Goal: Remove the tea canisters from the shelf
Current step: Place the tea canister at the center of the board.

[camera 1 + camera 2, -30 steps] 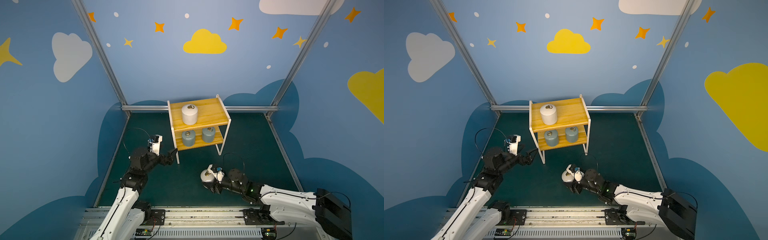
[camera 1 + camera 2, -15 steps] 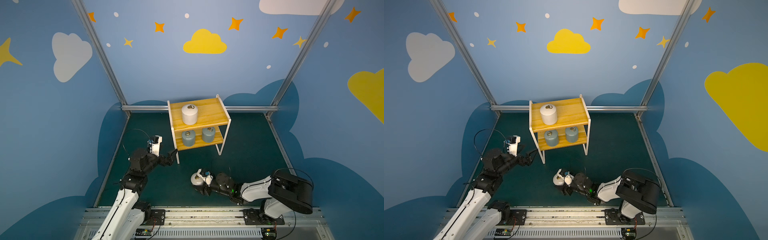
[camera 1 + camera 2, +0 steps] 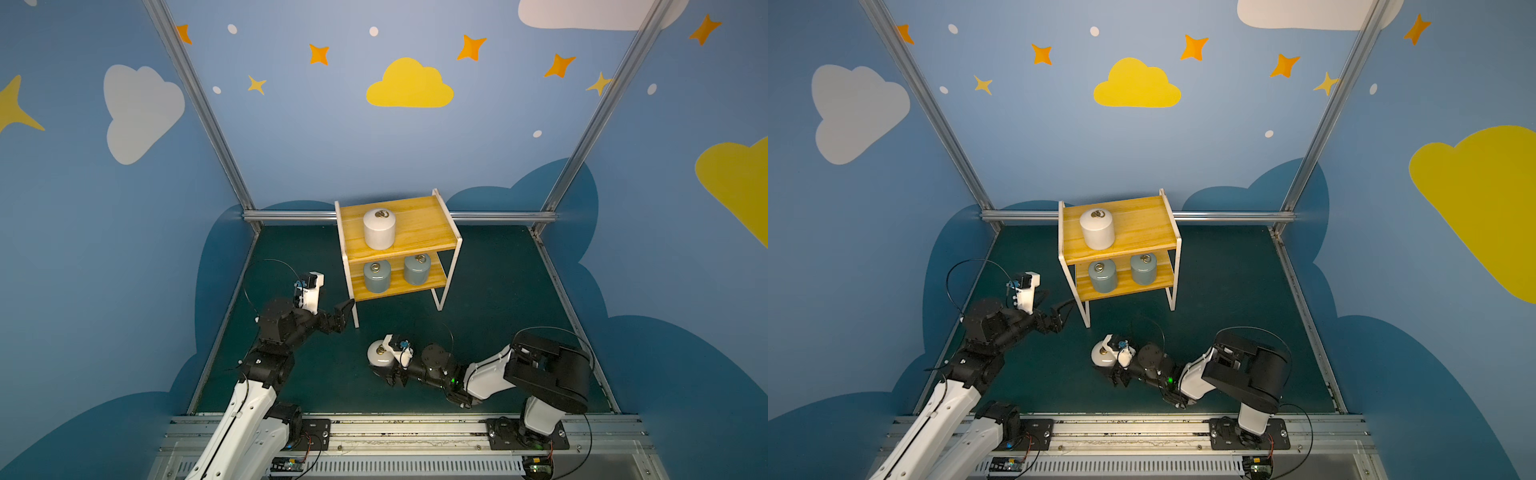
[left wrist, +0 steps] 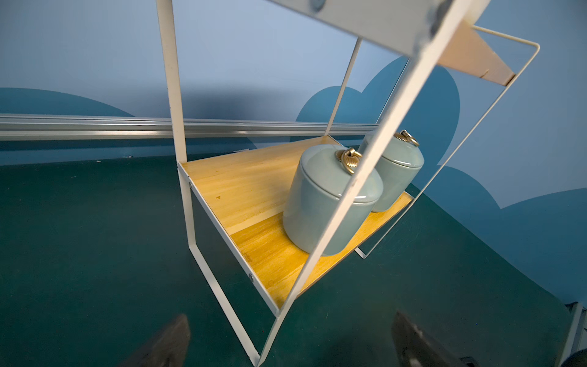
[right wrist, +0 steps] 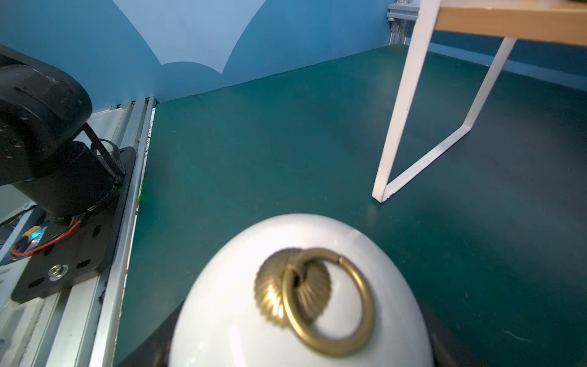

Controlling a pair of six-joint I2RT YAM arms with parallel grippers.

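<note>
A: Jars, where are they standing now?

B: One white jar (image 3: 376, 356) is sitting off the shelf (image 3: 419, 232), low over the green tabletop (image 3: 498, 311) in front of it. I cannot tell if it is touching the tabletop. A second white jar (image 3: 379, 229) is standing on the upper board, and two grey-blue jars (image 3: 377, 277) are standing side by side on the lower board.

A: What is the right hand doing?

B: The right hand (image 3: 387, 371) is pinching the white jar by its body. The brass ring (image 5: 327, 302) on the lid is showing close to the wrist camera.

A: And the left hand?

B: The left hand (image 3: 341, 316) is hovering, spread wide and holding nothing, just beside the front leg of the shelf on its own side. In its wrist view, that leg is showing between the two dark fingers (image 4: 165, 343).
</note>
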